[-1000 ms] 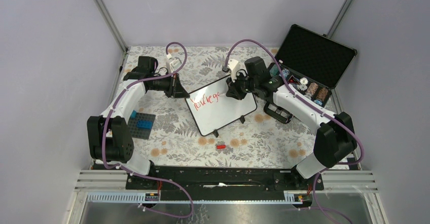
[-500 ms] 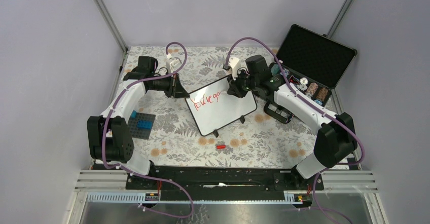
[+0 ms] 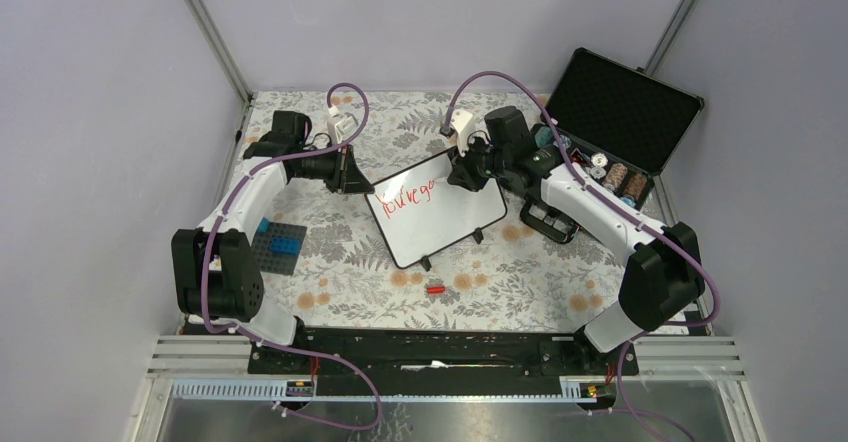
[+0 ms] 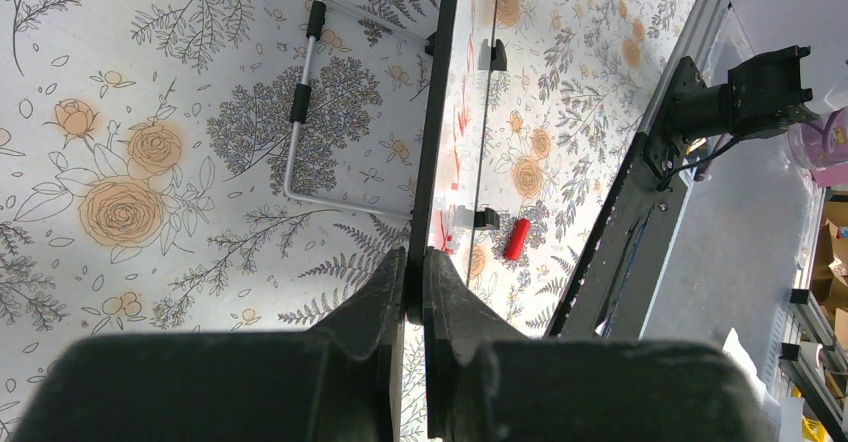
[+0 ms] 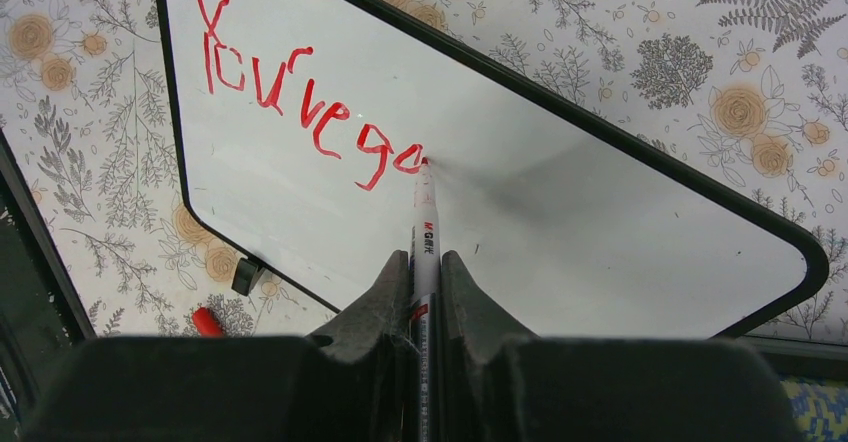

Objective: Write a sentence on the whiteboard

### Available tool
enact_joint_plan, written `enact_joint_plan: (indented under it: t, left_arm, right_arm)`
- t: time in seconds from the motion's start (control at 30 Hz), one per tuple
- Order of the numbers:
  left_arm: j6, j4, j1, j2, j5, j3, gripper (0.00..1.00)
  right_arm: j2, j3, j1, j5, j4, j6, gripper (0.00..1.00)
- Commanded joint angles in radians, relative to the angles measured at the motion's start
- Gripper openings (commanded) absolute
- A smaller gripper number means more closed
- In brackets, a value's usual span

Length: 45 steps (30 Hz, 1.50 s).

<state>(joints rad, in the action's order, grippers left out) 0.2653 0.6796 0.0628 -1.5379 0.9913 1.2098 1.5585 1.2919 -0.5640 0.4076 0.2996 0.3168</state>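
Right hand (image 5: 425,262) has nudged slightly right along the whiteboard (image 3: 440,227) since a second ago. Red sentence (image 5: 300,102) now reads "You've go". Hand is pinching a marker (image 5: 424,224), tip touching the board just after the "o". Left hand (image 4: 414,267) is clamped on the board's black rim, at its upper-left corner in the top view. Board sits skewed mid-frame on the floral counter (image 3: 340,262), red cap (image 3: 435,288) just below it.

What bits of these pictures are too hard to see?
- Top view: the sentence is too small to read easily.
- Left wrist view: the whiteboard shows edge-on, so its writing is mostly hidden.
- Right wrist view: the right claw covers the marker's back end.
- Top view: the black case's contents are too small.
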Motion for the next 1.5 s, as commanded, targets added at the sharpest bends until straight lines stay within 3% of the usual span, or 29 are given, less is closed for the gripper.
enact_joint_plan:
  t: [0.0,0.63,1.47]
  left_arm:
    - [0.025,-0.030,0.008,0.026,-0.033,0.002,0.00]
    - [0.023,-0.031,0.008,0.032,-0.034,0.000,0.00]
    - [0.025,-0.030,0.008,0.025,-0.033,0.000,0.00]
  right_arm:
    - [0.000,0.030,-0.013,0.013,-0.008,0.007,0.00]
    - [-0.058,0.041,0.032,0.045,-0.009,-0.014,0.00]
    - [0.019,0.076,0.033,0.016,-0.039,-0.018,0.00]
